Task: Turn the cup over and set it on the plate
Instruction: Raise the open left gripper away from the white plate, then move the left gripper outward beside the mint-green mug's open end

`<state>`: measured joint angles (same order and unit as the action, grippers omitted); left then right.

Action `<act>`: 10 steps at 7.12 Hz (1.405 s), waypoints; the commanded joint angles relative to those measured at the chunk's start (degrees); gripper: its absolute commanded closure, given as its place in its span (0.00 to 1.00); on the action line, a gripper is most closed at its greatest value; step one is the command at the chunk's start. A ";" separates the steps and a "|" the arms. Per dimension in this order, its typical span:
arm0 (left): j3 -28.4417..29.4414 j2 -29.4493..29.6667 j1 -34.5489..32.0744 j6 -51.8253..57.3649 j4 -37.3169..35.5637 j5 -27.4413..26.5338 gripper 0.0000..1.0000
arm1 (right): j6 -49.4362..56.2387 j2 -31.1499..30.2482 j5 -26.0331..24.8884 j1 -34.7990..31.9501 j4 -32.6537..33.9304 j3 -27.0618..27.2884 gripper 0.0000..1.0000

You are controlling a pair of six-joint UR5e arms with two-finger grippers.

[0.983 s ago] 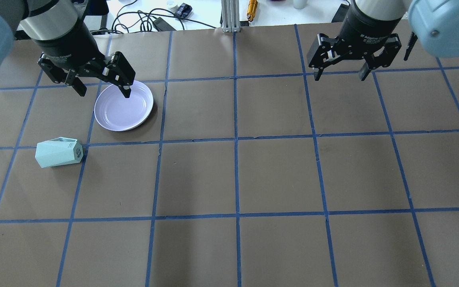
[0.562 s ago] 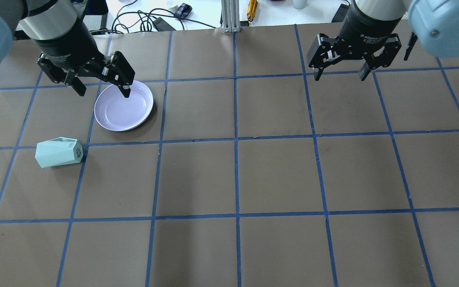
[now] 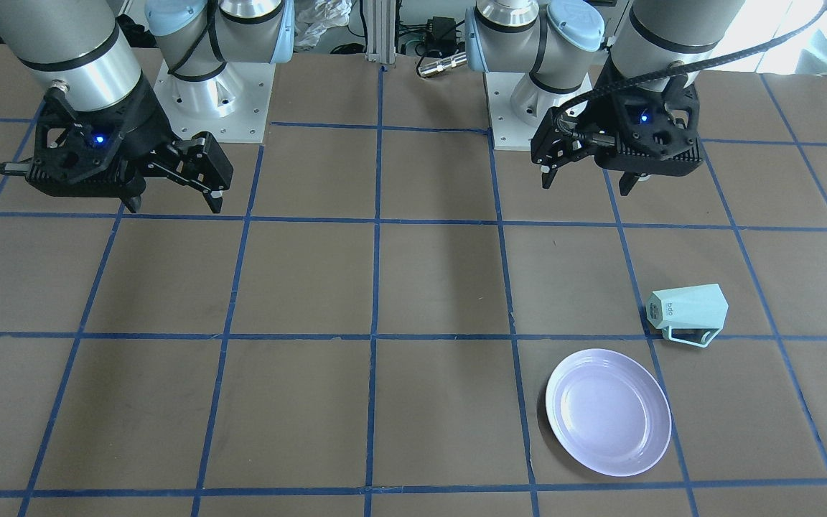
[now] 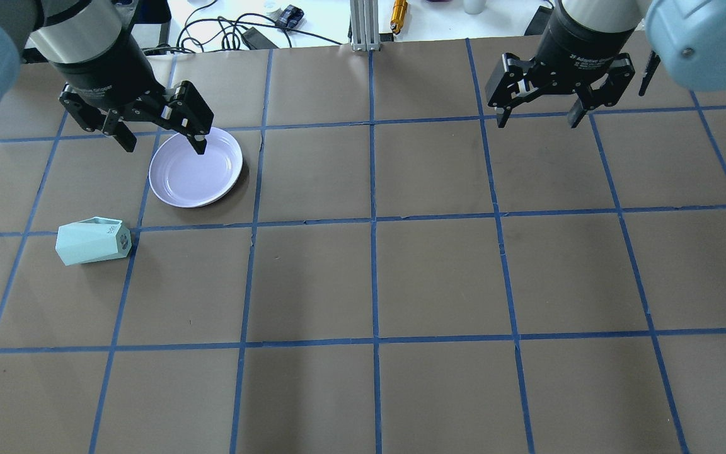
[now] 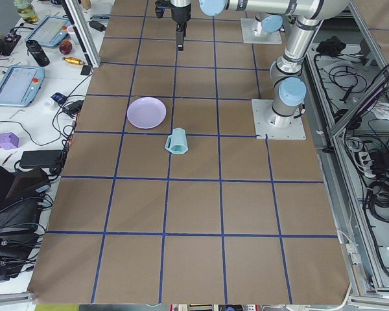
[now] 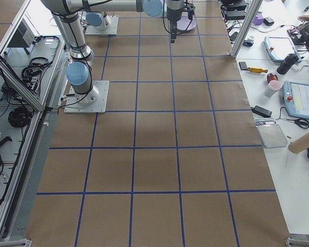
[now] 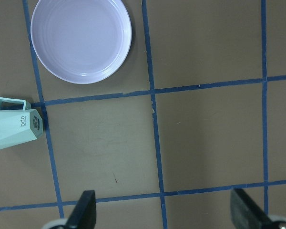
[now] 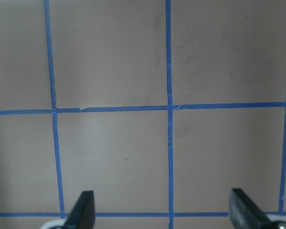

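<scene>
The mint-green cup [image 4: 92,241] lies on its side on the brown table, its lettered base towards the table's middle and its handle [image 3: 690,337] on the far side. It also shows in the left wrist view [image 7: 14,131]. The lavender plate [image 4: 196,169] sits empty just beyond and to the right of the cup, and shows in the front view [image 3: 609,411] and the left wrist view [image 7: 81,38]. My left gripper [image 4: 164,149] hangs open and empty high above the table near the plate. My right gripper [image 4: 537,123] hangs open and empty over the far right.
An aluminium post [image 4: 363,25], cables and small items [image 4: 256,34] lie beyond the table's far edge. The two arm bases [image 3: 212,93] [image 3: 528,108] stand on the robot's side. Blue tape lines grid the brown table.
</scene>
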<state>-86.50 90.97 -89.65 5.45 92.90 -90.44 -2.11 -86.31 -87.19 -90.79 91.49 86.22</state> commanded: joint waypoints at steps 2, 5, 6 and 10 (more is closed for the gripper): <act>0.01 0.00 0.09 -0.09 0.00 0.00 0.00 | 0.00 0.00 0.00 0.00 0.00 0.00 0.00; 0.63 0.09 2.18 0.26 0.52 0.53 0.00 | 0.00 0.00 0.00 0.00 0.00 0.00 0.00; 0.63 0.17 5.07 2.70 0.70 0.97 0.00 | 0.00 0.00 0.00 0.00 0.00 0.00 0.00; -0.25 0.96 17.02 15.44 2.19 5.71 0.00 | 0.00 0.00 0.00 0.00 0.00 0.00 0.00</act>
<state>-86.66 91.53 -76.19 16.94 94.26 -85.81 -2.11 -86.31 -87.19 -90.79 91.49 86.22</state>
